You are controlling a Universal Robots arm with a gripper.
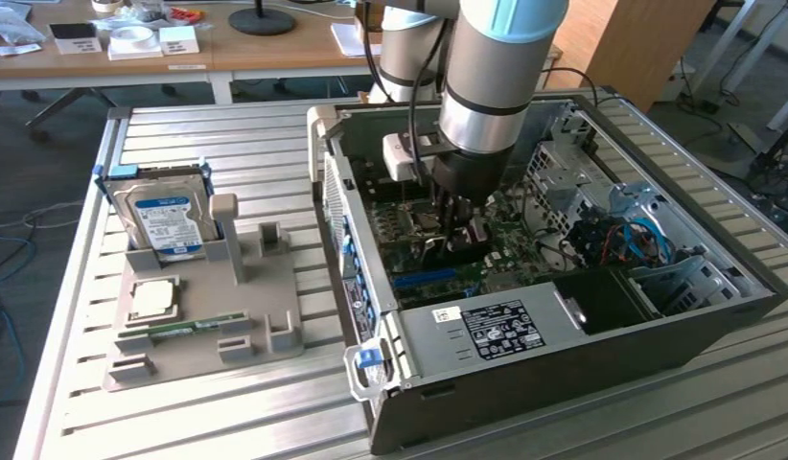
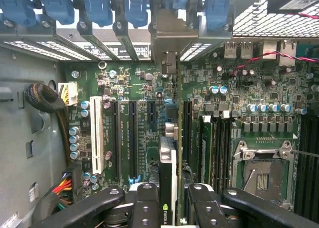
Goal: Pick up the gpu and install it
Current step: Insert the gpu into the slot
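**Gpu point(image 2: 168, 163), a thin flat dark expansion card, held edge-on over green motherboard point(image 2: 144, 88)**

Black two-fingered claw point(image 2: 173, 205) is narrowed onto the gpu, one finger on each flat face. The card stands over the motherboard's long black slots point(image 2: 124, 133), inside the open dark metal computer case point(image 1: 701, 316). Whether its edge meets a slot cannot be told.

Assessment: light and stiff, but fragile. Components and edge contacts are best left untouched. Gripping across the flat faces near the upper edge is sound. Any tilt risks binding.

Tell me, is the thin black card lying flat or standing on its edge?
On its edge: the thin black gpu card stands upright, clamped in the gripper, over the green motherboard.
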